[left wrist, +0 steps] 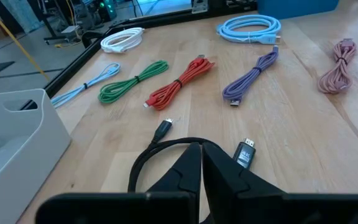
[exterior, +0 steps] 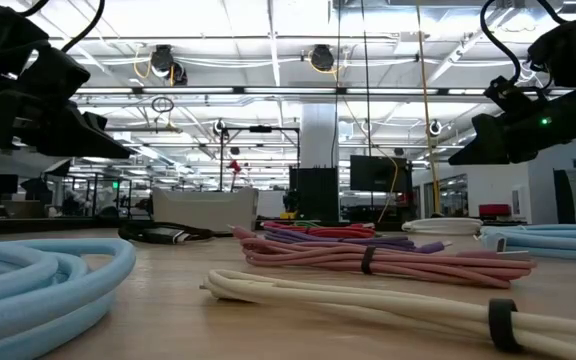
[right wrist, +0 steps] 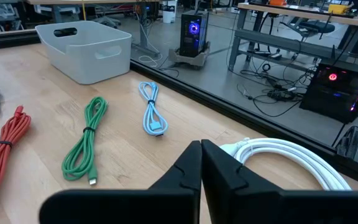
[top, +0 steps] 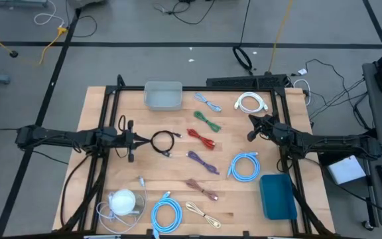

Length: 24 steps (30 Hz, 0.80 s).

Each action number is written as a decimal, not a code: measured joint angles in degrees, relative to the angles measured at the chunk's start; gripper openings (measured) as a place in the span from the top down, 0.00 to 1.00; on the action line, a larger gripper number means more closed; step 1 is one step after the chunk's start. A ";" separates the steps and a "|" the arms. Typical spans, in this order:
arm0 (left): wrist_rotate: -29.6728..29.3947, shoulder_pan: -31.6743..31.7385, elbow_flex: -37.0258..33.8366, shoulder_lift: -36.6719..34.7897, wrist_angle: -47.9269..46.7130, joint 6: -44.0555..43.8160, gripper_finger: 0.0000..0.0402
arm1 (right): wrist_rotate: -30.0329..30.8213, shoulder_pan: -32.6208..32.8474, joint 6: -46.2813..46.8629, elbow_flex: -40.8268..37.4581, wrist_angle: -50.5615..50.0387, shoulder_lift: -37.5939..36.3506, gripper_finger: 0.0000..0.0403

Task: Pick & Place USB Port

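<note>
a: any writing on the cables or bins?

b: none that can be read. the black cable's (left wrist: 166, 146) flat plug carries a small pale mark in the left wrist view, too small to make out.

a: what lies on the table (top: 98, 113), left to right?

b: near the front left a white bundle (top: 123, 202) and a light blue coil (top: 166, 214). the black cable sits in a loop just ahead of the left gripper (top: 136, 139). a grey bin (top: 163, 95) stands at the far edge. down the middle run a pale blue cable (top: 208, 102), a green cable (top: 207, 121), a red cable (top: 202, 139), a purple cable (top: 203, 162), a pink cable (top: 201, 188) and a cream cable (top: 203, 214). further right are a white coil (top: 251, 103), another blue coil (top: 245, 166) and a blue tray (top: 277, 196).

a: anything blocking the grippers?

b: nothing lies between the left gripper and the black loop. the white coil is just beside the right gripper (top: 254, 128).

a: and the arms?

b: the left arm reaches in level from the left edge, its fingers (left wrist: 185, 168) pressed together with nothing between them. the right arm comes in from the right, its gripper near the white coil, fingers (right wrist: 188, 168) likewise closed on nothing.
</note>
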 joint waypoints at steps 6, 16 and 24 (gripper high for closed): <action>0.00 0.00 0.01 -0.01 0.00 -0.01 0.95 | 0.01 0.00 0.00 0.01 -0.01 0.00 1.00; 0.00 0.00 0.02 0.01 -0.02 0.00 0.95 | 0.01 0.00 0.00 0.01 0.01 0.00 1.00; -0.01 0.00 0.01 0.00 -0.01 -0.01 0.95 | 0.04 -0.02 -4.09 0.01 0.01 -0.02 1.00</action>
